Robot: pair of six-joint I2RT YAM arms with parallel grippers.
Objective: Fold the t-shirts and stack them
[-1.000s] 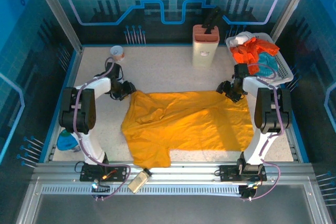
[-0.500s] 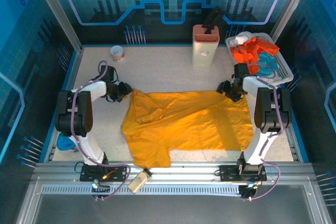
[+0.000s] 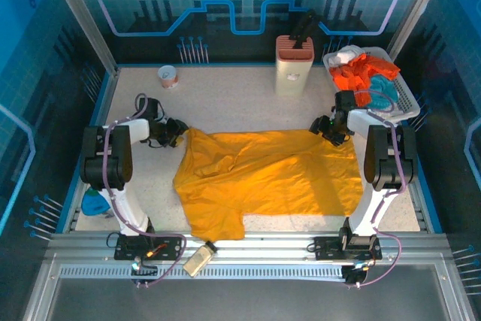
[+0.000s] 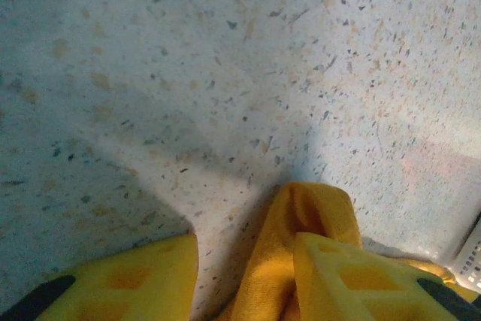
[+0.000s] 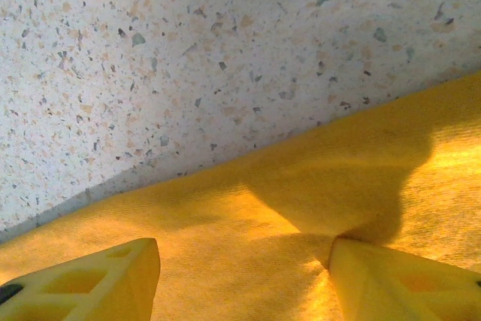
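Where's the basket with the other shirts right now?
In the top view, the white basket sits at the far right corner of the table, right of the beige holder and just beyond the right gripper.

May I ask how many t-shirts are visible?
3: golden-yellow cloth t-shirt spread on the speckled table; orange-red t-shirt and teal t-shirt in the white plastic basket, where more may hide.

My left arm (image 3: 105, 163) and right arm (image 3: 387, 159): white links, black joint housings | lavender cable (image 3: 111, 157) looped along each | black base plates (image 3: 146, 246) at the foot | fingers (image 4: 135, 283): yellow moulded plastic, recessed triangular pockets, black at the base end
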